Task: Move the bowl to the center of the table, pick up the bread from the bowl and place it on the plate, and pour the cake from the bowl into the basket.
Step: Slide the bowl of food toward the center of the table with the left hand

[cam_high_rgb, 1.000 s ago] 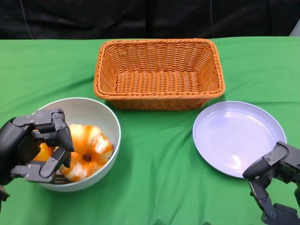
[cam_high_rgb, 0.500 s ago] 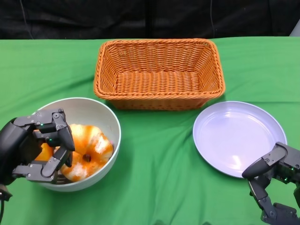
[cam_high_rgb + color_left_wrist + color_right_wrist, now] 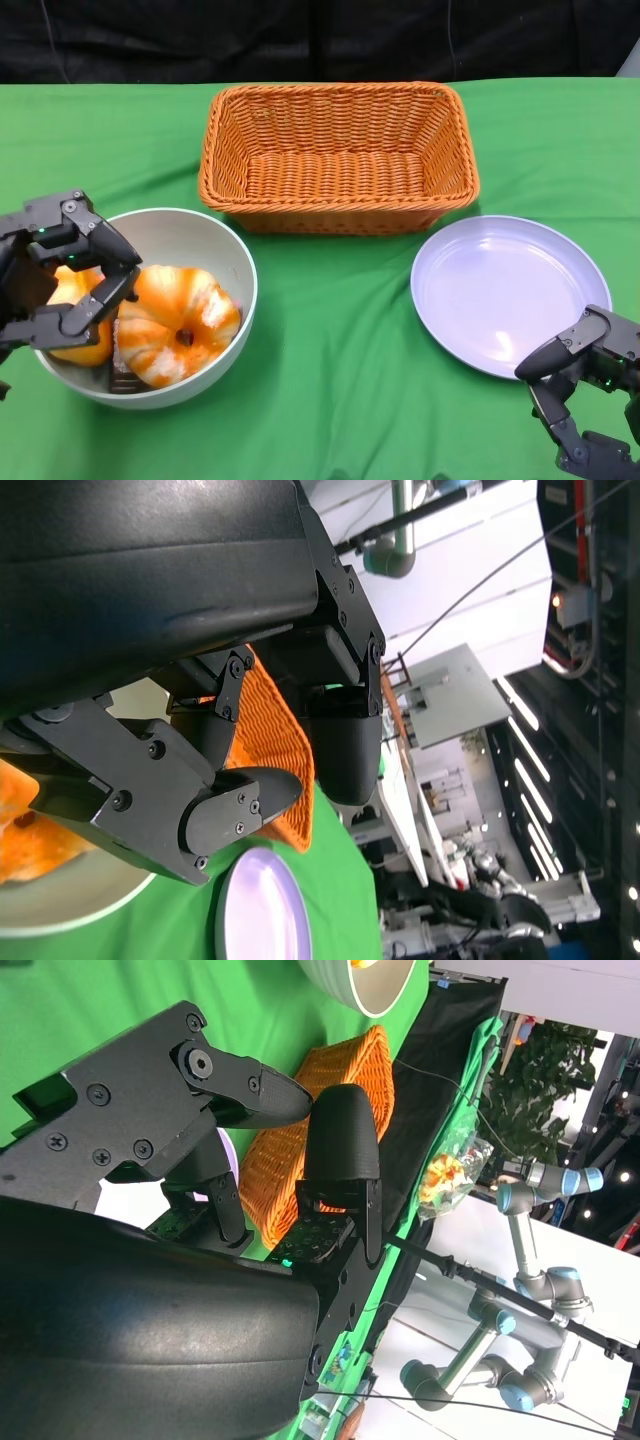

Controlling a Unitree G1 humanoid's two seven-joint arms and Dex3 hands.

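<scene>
At the near right corner of the table (image 3: 340,400), the right hand (image 3: 585,400) is hovering just off the near rim of the plate (image 3: 505,290), its fingers closed together and holding nothing; the right wrist view is showing the same, with the black fingers (image 3: 340,1150) closed and empty in front of the basket. At the near left, the white bowl (image 3: 215,255) is sitting on the green cloth close to the table's left edge, not at the centre. Inside it, a round orange-and-white glazed bread (image 3: 178,322) is lying toward the bowl's right side, a second orange piece (image 3: 75,300) is lying against the left wall, and something dark is showing at the bottom, too small to make out. The left hand (image 3: 50,290) is hanging over the bowl's left rim with its fingers bent inward, upper and lower fingertips close together; whether they are touching the orange piece or gripping anything cannot be told. The pale plate is lying empty toward the right edge. Farther back, the woven orange basket (image 3: 338,160) is standing empty near the middle of the far edge, just beyond bowl and plate.
</scene>
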